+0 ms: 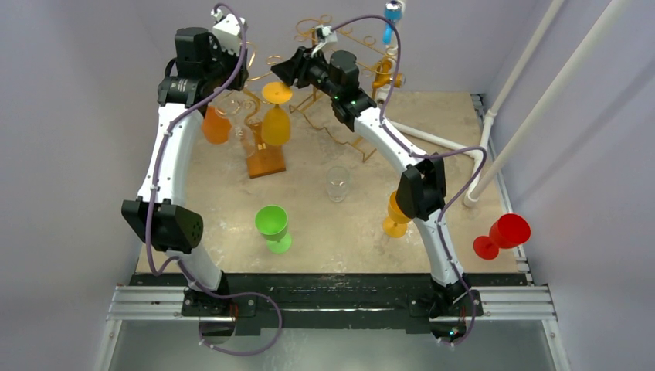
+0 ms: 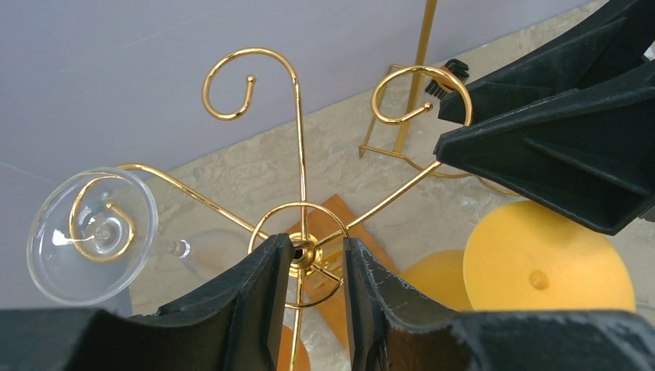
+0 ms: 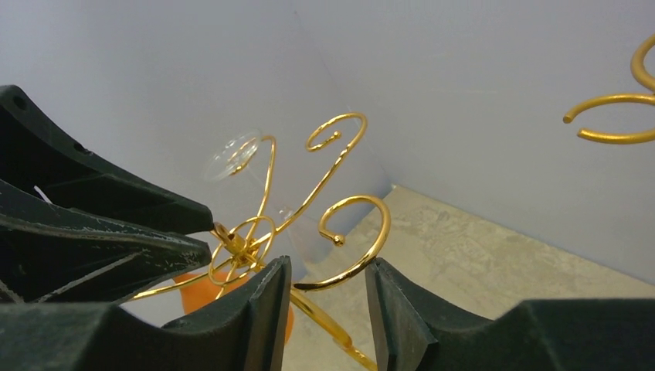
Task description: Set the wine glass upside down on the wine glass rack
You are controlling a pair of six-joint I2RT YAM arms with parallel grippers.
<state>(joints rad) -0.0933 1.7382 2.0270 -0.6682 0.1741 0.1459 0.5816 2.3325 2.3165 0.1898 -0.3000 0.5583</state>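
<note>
The gold wire rack stands at the back left on an orange base. A yellow wine glass hangs upside down from it, its round foot facing up. A clear glass and an orange glass hang from other arms. My left gripper sits over the rack's top with its jaws narrowly apart either side of the centre hub. My right gripper is open round a gold curl hook, above the yellow glass, holding no glass.
On the table stand a clear glass, a green glass and a yellow-orange glass half behind my right arm. A red glass is at the right edge. A second gold rack stands at the back with a blue glass.
</note>
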